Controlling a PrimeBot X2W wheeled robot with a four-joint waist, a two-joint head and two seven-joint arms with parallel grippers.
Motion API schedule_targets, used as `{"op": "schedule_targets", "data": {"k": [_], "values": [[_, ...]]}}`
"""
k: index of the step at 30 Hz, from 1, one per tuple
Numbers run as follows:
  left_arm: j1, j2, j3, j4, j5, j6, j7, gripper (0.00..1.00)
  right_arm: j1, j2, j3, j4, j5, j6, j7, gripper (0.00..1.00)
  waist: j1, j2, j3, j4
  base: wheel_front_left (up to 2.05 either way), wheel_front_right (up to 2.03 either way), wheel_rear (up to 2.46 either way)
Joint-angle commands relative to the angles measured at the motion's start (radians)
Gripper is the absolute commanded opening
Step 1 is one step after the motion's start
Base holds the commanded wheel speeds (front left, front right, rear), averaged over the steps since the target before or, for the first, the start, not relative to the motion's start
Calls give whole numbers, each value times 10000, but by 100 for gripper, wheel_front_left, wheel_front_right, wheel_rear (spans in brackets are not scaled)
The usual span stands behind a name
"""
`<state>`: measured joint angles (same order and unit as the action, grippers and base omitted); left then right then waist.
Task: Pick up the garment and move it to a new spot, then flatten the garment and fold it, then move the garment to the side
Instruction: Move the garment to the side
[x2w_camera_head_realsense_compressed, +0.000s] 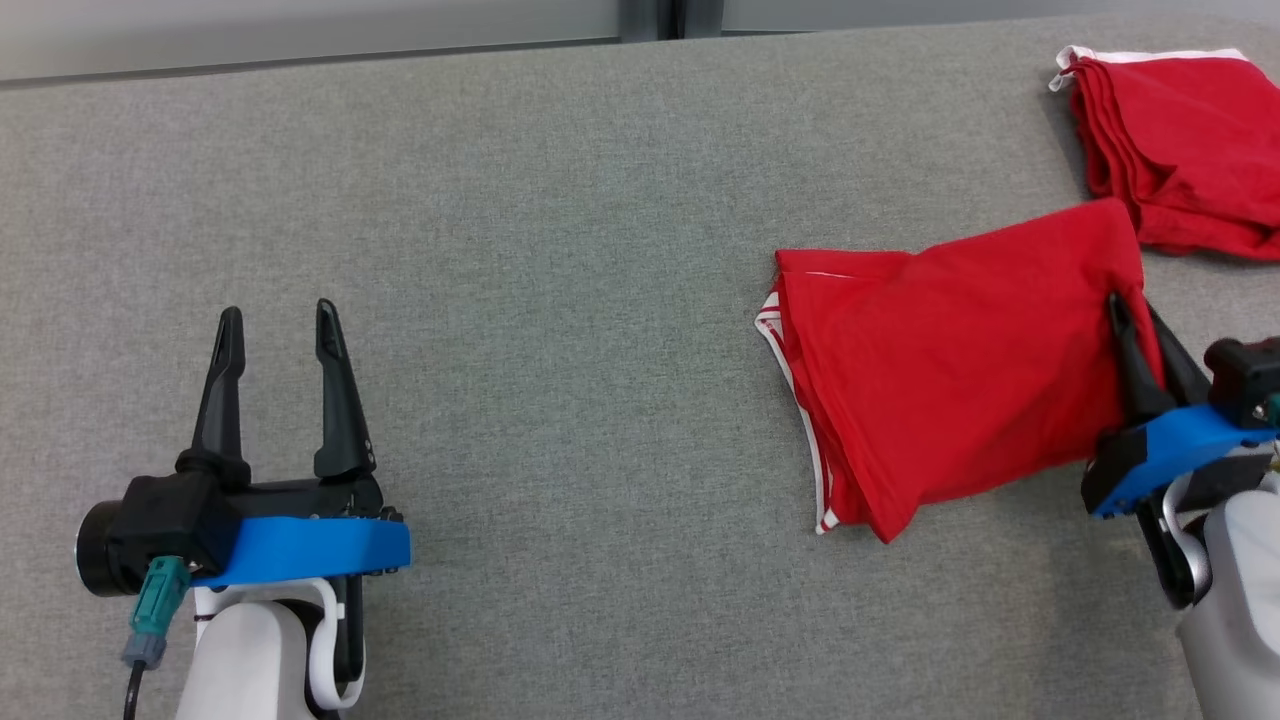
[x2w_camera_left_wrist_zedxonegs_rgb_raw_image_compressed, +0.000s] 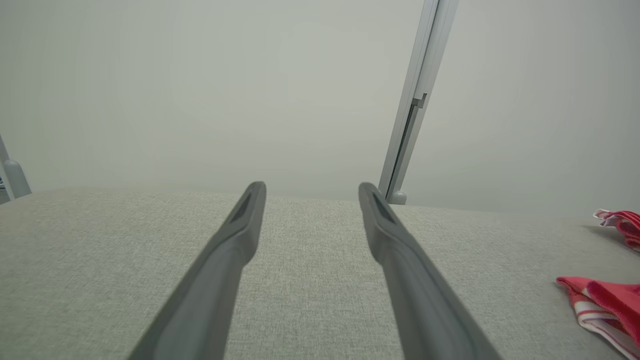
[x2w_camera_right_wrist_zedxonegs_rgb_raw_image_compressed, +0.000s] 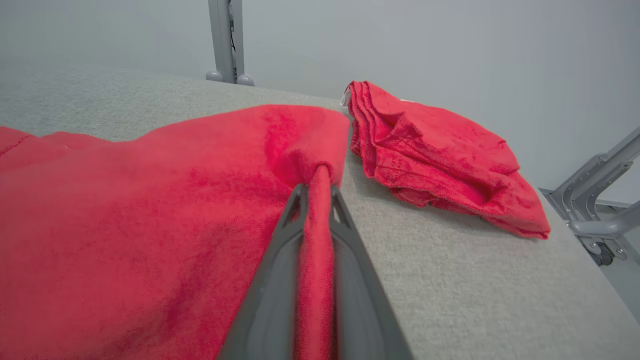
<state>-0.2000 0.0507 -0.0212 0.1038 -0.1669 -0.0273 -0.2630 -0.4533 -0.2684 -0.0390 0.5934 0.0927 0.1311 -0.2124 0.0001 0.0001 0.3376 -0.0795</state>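
A folded red garment (x2w_camera_head_realsense_compressed: 950, 365) with white trim lies on the grey table at the right. My right gripper (x2w_camera_head_realsense_compressed: 1135, 315) is shut on the garment's right edge. In the right wrist view a pinched ridge of the red garment (x2w_camera_right_wrist_zedxonegs_rgb_raw_image_compressed: 150, 225) runs between the dark fingers of the right gripper (x2w_camera_right_wrist_zedxonegs_rgb_raw_image_compressed: 316, 187). The garment's striped corner (x2w_camera_left_wrist_zedxonegs_rgb_raw_image_compressed: 600, 305) shows at the far right of the left wrist view. My left gripper (x2w_camera_head_realsense_compressed: 278, 320) stands open at the lower left, far from the cloth, nothing between its fingers (x2w_camera_left_wrist_zedxonegs_rgb_raw_image_compressed: 247, 210).
A second folded red cloth (x2w_camera_head_realsense_compressed: 1180, 150) lies at the back right corner, close behind the held garment; it appears as a heap (x2w_camera_right_wrist_zedxonegs_rgb_raw_image_compressed: 440, 155) in the right wrist view. The table edge and a metal frame (x2w_camera_right_wrist_zedxonegs_rgb_raw_image_compressed: 595, 200) lie to the right. Bare grey tabletop (x2w_camera_head_realsense_compressed: 520, 300) spans the middle and left.
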Motion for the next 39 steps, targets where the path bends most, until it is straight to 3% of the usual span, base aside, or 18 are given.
{"op": "schedule_targets", "data": {"k": [1, 6, 10, 18, 30, 39], "values": [[-194, -3, -38, 22, 40, -58, -22, 100, -457, -45, 134, -189, -133, -6, -26, 0, -1, -1, 44, 46, 0, 0, 0], [-586, -2, -197, -142, 2, -87, -22, 100, -1599, -326, 666, -650, -326, -4, 402, 0, -1, -1, 511, 292, 0, 0, 0], [-954, -4, -380, -348, -53, -31, -22, 100, -2665, -907, 879, -933, -382, -4, 851, 0, -1, -1, 1050, 456, 0, 0, 0], [-1348, -4, -392, -676, 155, -95, -22, 100, -4122, -2699, 728, -804, -27, -4, 1575, 0, -1, -1, 2021, 400, 0, 0, 0], [-1594, 10, -188, -1108, 525, -300, -22, 100, -4900, -5165, 314, 45, 514, -4, 2198, 0, -1, -1, 2703, 119, 0, 0, 0], [-1707, 3, -188, -1172, 575, -369, -22, 100, -5405, -5629, 556, 1083, 581, -6, 2755, 0, -1, -1, 2864, 185, 0, 0, 0]]}}
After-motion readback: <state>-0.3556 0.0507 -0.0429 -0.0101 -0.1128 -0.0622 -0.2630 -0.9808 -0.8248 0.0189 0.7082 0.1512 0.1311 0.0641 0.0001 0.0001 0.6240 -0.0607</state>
